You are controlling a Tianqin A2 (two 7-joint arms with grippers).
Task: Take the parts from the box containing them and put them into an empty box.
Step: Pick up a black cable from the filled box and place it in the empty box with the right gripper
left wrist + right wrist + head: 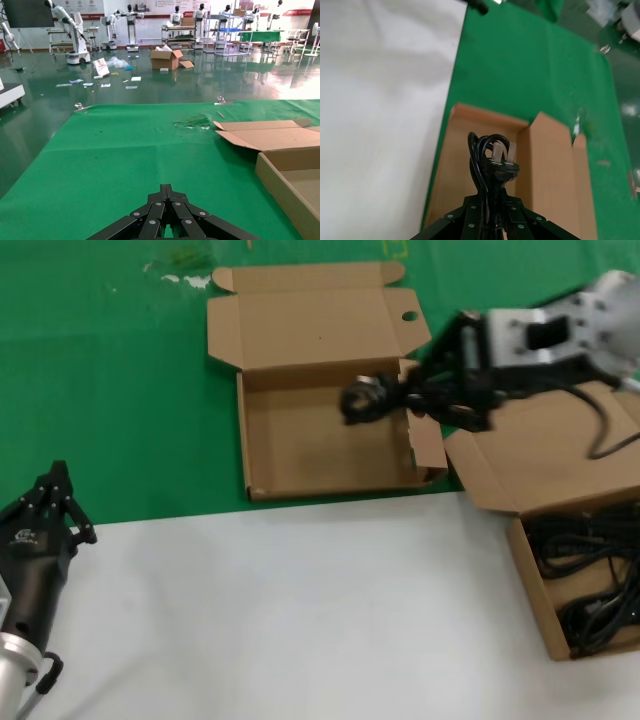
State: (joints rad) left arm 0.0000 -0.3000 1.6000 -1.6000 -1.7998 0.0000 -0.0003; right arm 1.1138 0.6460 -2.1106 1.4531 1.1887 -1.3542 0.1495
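We're seeing right gripper (415,398) clamping black coiled power cord (365,398), shallow brown cardboard box with finger holes (325,455) lying beneath fingers; left gripper (55,495) idling, closed.

Right arm: reaches in from 3 o'clock, right gripper (400,398) clamped on a load.
Left arm: parked at 8 o'clock, left gripper (55,490) closed, empty.

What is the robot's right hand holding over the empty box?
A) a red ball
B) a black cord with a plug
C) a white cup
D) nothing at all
B: the right gripper is shut on a coiled black power cord, its plug prongs showing, above the bare floor of the empty box.
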